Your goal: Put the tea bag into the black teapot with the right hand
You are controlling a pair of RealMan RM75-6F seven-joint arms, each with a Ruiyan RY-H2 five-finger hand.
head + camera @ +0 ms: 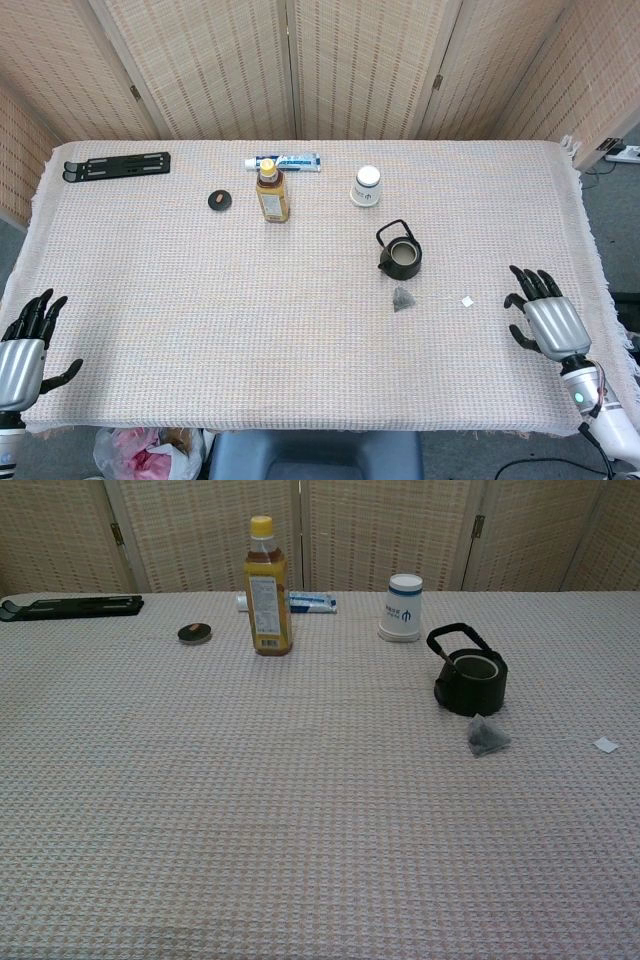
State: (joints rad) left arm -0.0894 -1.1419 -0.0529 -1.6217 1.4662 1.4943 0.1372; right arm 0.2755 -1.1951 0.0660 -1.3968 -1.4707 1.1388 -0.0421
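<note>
Watching my right hand (543, 320) hover with fingers spread and nothing held, I see the grey pyramid tea bag (403, 298) beside the lidless black iron teapot (400, 256), string trailing right to its white paper tag (467, 300).

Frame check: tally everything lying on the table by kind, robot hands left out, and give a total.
Teapot: 1
Tea bag, with paper tag: 1
Drink bottle: 1
White cup, upside down: 1
Toothpaste tube: 1
Small dark round lid: 1
Black folding stand: 1
Total: 7
</note>
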